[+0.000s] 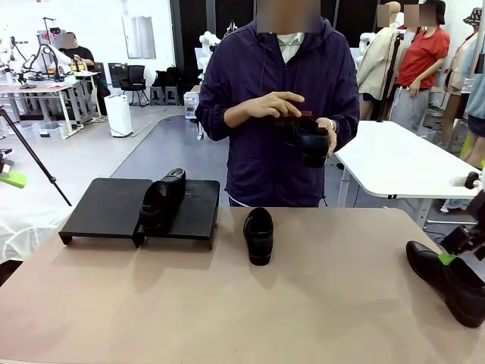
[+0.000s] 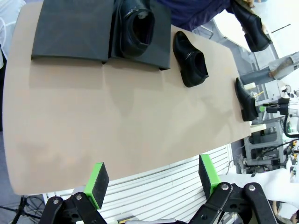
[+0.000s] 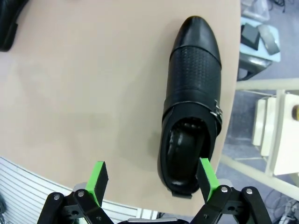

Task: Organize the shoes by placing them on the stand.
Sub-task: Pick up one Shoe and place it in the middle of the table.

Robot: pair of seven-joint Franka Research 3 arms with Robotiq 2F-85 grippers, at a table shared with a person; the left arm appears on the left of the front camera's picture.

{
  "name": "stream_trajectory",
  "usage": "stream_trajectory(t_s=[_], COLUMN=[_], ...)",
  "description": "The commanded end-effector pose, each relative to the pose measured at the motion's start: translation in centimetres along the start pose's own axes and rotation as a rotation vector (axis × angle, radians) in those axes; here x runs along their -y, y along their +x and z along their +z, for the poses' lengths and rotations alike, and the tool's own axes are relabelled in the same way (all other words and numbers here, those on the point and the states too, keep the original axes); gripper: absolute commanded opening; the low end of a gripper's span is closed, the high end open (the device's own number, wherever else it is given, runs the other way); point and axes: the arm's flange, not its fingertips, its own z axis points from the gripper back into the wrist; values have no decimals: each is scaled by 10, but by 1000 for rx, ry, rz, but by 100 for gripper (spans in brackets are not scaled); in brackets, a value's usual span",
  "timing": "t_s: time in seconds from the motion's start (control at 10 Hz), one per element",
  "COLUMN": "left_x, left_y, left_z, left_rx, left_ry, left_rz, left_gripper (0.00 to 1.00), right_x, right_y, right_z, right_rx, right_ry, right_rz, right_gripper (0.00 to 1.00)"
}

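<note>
The black stand (image 1: 106, 205) sits at the table's far left, and one black shoe (image 1: 163, 199) rests on its right panel. A second shoe (image 1: 258, 235) lies on the table mid-way, heel toward me. The person holds a third shoe (image 1: 307, 138) in both hands at chest height. The fourth shoe (image 3: 191, 107) lies at the table's right edge. My right gripper (image 3: 152, 179) hovers open above its heel end, one pad (image 3: 207, 177) over the heel rim. My left gripper (image 2: 153, 179) hangs open and empty, high over the near table edge, far from the stand (image 2: 70, 32).
The tan table (image 1: 242, 311) has wide bare room in front and between the shoes. The fourth shoe (image 1: 447, 280) lies close to the right edge. A white table (image 1: 402, 163) stands behind the person on the right.
</note>
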Motion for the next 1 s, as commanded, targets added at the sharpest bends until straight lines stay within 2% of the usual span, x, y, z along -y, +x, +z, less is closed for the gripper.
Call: stream_trajectory(t_s=[0.0, 0.9], left_x=[-2, -2], left_y=[2, 2], left_z=[0, 0], left_rx=[9, 9], left_ry=[-7, -7], left_rz=[-6, -6], left_gripper=[100, 100], right_x=[-1, 7], right_y=[-14, -8], right_z=[-30, -85], right_rx=[-14, -62], right_ry=[-8, 59], right_rz=[16, -5], right_gripper=[100, 100])
